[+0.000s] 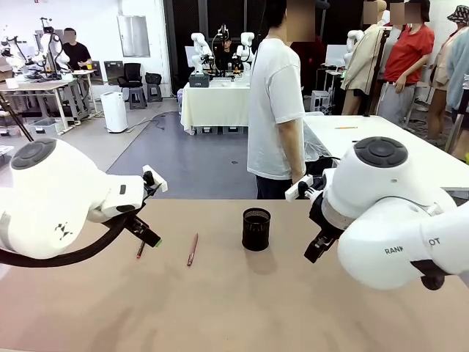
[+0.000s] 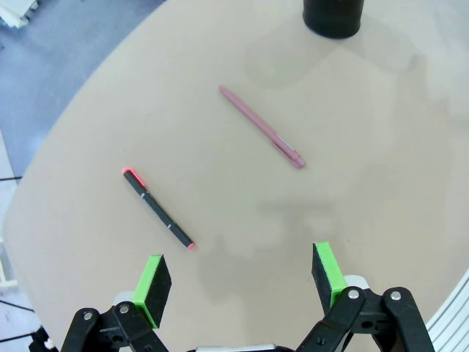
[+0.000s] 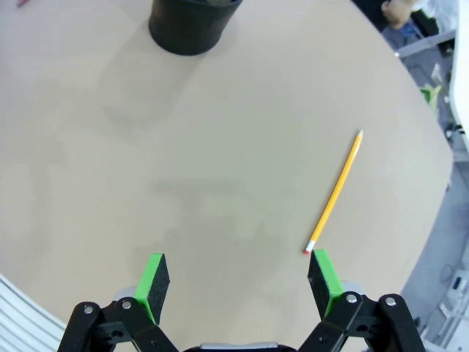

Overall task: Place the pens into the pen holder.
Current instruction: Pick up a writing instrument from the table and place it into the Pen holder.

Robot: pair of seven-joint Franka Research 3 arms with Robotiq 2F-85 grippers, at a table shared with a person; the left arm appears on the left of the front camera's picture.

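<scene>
The black mesh pen holder stands upright at the table's middle, also at the top of the left wrist view and the right wrist view. A reddish-brown pen lies flat left of it. Farther left lies a black pen with red ends. My left gripper hovers open well above the table, short of that black pen, holding nothing. The yellow pencil lies on the table near one finger of my right gripper, which is open and holding nothing.
A person in a white T-shirt stands at the table's far edge, hands off the table. The tan table curves away at its far corners in both wrist views.
</scene>
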